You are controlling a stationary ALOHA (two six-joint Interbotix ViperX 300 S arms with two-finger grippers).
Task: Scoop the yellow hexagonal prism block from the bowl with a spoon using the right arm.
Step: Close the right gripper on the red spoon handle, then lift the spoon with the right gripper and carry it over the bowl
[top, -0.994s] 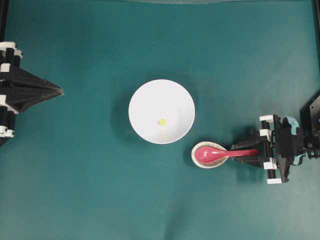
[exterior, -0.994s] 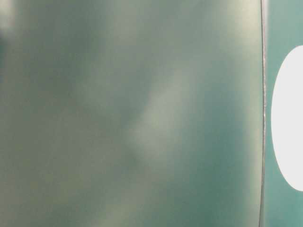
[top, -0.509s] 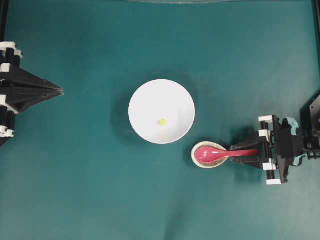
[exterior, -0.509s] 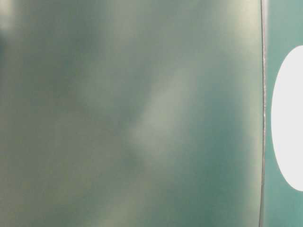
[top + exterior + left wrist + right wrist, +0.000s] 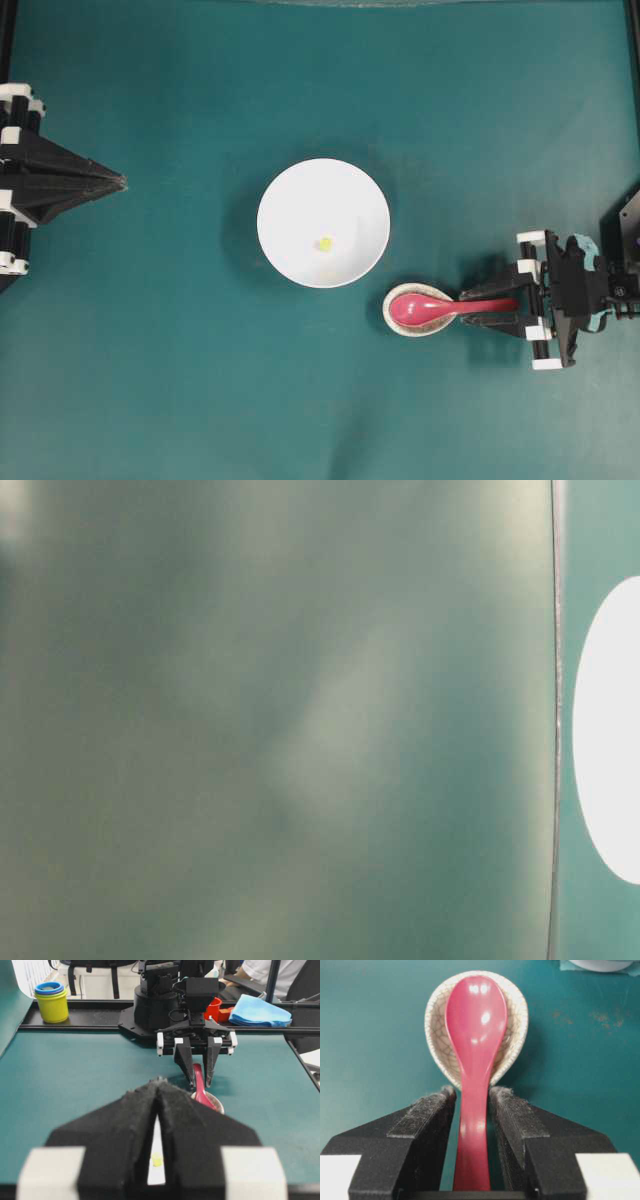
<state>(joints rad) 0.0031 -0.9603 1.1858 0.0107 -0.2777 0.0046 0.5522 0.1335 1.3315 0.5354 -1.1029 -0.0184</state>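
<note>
Nothing moves since earlier. Right tool (image 5: pixel 472 1105) straddles spoon (image 5: pixel 475 1035) handle, jaws half open, not clamped; closing off-centre could tip spoon off its rest (image 5: pixel 517 1015).

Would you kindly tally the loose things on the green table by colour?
White: 1, bowl
Yellow: 1, block
Red-pink: 1, spoon
Speckled cream: 1, spoon rest
Total: 4

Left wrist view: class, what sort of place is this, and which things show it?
Probably a robotics lab workbench: a teal mat covers the table, a black robot arm is mounted at its far edge, and stacked cups sit behind it.
</note>
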